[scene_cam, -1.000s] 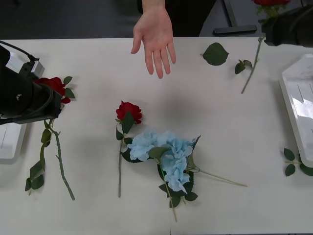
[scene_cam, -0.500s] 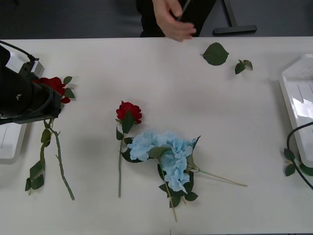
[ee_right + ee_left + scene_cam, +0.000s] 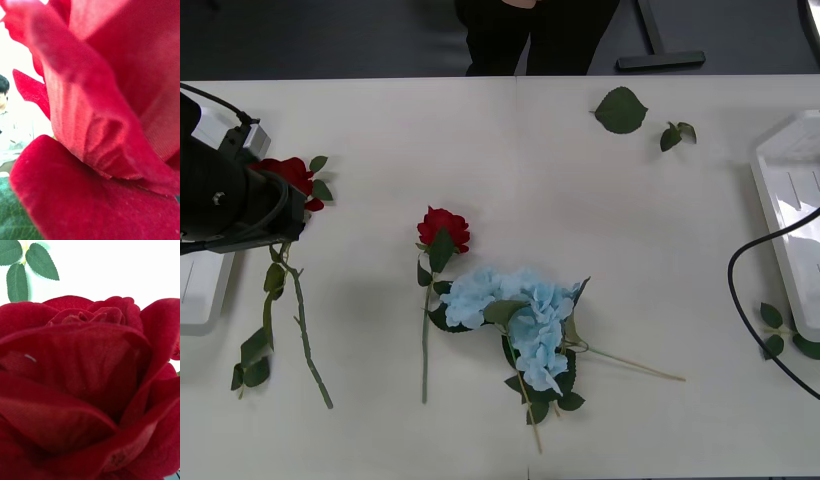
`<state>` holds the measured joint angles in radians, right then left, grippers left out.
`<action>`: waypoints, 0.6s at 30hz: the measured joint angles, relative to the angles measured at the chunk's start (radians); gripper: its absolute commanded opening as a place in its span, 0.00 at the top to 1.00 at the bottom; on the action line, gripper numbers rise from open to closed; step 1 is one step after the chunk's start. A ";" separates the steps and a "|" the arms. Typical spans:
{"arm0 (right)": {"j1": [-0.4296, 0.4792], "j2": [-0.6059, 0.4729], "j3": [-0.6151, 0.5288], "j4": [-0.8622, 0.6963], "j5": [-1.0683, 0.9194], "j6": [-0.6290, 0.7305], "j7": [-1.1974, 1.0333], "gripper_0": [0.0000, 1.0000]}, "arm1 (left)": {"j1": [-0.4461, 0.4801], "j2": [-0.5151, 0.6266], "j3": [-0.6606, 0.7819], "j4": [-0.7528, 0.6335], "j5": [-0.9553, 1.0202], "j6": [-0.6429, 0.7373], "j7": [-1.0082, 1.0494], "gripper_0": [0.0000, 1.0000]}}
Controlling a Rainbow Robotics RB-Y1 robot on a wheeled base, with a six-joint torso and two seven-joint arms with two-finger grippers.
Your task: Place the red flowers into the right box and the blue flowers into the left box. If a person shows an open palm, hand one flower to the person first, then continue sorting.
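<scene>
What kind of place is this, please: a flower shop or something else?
Probably a robot test room, not a shop: artificial red flowers and blue flowers on a plain white table, with the left box and a loose cable.

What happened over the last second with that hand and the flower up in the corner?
The person's open palm drew back off the table's far edge, and the red rose held high at the far right left the front view. The dark red rose, pale-blue hydrangeas and left gripper's rose stayed put.

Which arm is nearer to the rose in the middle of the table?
Left. The left arm is to that rose's left, over another rose; the right arm is farther, beyond the table's right side, its cable near the tray.
</scene>
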<state>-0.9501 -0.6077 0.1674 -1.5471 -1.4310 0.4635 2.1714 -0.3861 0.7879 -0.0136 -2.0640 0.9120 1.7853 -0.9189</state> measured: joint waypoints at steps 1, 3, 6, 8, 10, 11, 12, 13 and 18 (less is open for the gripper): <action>0.000 0.000 0.003 0.000 -0.008 -0.006 0.000 1.00 | 0.000 0.000 0.000 0.000 0.000 0.000 0.000 1.00; 0.000 0.000 0.011 0.000 -0.023 -0.013 0.000 0.98 | 0.000 0.000 0.000 0.000 0.000 0.000 0.000 1.00; 0.000 0.000 0.025 0.000 -0.061 -0.025 0.000 0.61 | 0.000 0.000 0.000 0.000 0.000 0.000 0.000 1.00; 0.000 0.000 0.031 0.000 -0.078 -0.025 0.000 0.49 | 0.000 0.000 0.000 0.000 0.000 0.000 0.000 1.00; 0.000 0.000 0.034 0.001 -0.098 -0.025 0.000 0.38 | 0.000 0.000 0.000 0.000 0.000 0.000 0.000 1.00; 0.000 0.000 0.035 0.002 -0.111 -0.025 0.000 0.34 | 0.000 0.000 0.000 0.000 0.000 0.000 0.000 1.00; 0.000 0.000 0.036 0.004 -0.126 -0.025 0.000 0.31 | 0.000 0.000 0.000 0.000 0.000 0.000 0.000 1.00; 0.000 0.000 0.036 0.004 -0.138 -0.025 0.000 0.28 | 0.000 0.000 0.000 0.000 0.000 0.000 0.000 1.00; 0.000 0.000 0.036 0.005 -0.158 -0.026 0.000 0.12 | 0.000 0.000 0.000 0.000 0.000 0.000 0.000 1.00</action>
<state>-0.9501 -0.6077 0.2039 -1.5426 -1.5893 0.4379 2.1713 -0.3861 0.7880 -0.0136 -2.0640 0.9120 1.7853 -0.9189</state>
